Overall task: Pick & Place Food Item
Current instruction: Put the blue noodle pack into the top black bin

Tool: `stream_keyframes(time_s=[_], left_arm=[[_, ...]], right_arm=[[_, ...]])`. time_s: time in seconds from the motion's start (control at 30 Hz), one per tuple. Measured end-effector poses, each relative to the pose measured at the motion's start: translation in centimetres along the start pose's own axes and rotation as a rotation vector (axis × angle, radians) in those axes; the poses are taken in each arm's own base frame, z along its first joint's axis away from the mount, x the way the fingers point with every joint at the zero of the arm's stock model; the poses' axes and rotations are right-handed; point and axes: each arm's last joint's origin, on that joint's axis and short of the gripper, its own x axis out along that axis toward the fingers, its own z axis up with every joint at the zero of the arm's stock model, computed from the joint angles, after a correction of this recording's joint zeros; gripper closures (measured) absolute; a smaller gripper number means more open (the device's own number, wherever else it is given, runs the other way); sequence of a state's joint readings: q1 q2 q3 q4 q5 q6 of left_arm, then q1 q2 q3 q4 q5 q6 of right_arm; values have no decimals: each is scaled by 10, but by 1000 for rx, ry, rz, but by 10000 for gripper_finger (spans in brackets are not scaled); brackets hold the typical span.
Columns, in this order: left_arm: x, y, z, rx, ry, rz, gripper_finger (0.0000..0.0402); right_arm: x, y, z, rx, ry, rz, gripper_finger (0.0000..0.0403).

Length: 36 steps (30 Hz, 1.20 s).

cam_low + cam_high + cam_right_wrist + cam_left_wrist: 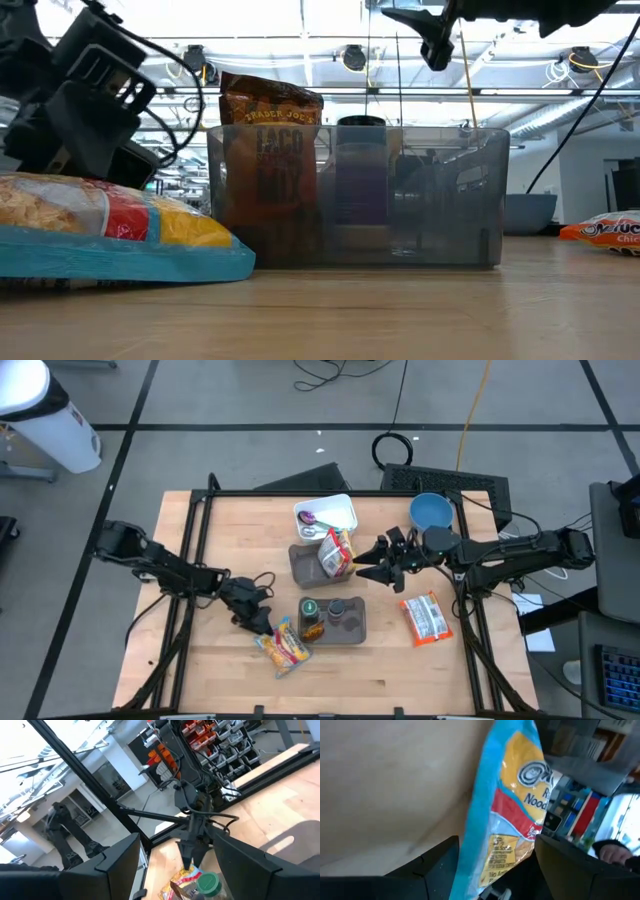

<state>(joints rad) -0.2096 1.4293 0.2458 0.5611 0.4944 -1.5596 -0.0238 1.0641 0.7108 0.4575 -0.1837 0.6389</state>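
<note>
the left gripper (262,622) sits low at the near left of the wooden table (200,660), its dark fingers (427,870) spread on either side of the end of a blue and yellow noodle packet (284,650). in the left wrist view the packet (512,805) runs up between the two fingers, so the jaws straddle it, but whether they press on it i cannot tell. the packet lies flat on the table, just beside the near left corner of a grey tray (352,632) that holds a green-lidded jar (310,608).

the right gripper (362,564) hangs above the table with its fingers parted and nothing between them, close by a red, white and yellow packet standing upright in a second grey bin (300,568). in the low view a brown taco snack bag (268,160) rises over the first tray's rim.

a white tub (330,514) and a blue bowl (430,511) sit at the far side, and an orange snack packet (425,617) lies to the right.
</note>
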Motion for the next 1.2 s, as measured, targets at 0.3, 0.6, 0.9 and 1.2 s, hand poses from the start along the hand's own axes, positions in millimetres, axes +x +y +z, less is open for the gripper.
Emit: stream_keyframes(time_s=[0.3,0.6,0.9,1.2], left_arm=[[26,-15,12,63,65,26,135],[27,-17,20,104,48,20,200],[24,-17,26,131,26,18,305],[19,-16,32,167,47,5,383]], right_arm=[[0,-3,-4,1,39,-25,154],[0,-3,-4,-12,43,-26,154],[0,-3,-4,-21,43,-26,154],[0,-3,-4,-32,43,-26,154]])
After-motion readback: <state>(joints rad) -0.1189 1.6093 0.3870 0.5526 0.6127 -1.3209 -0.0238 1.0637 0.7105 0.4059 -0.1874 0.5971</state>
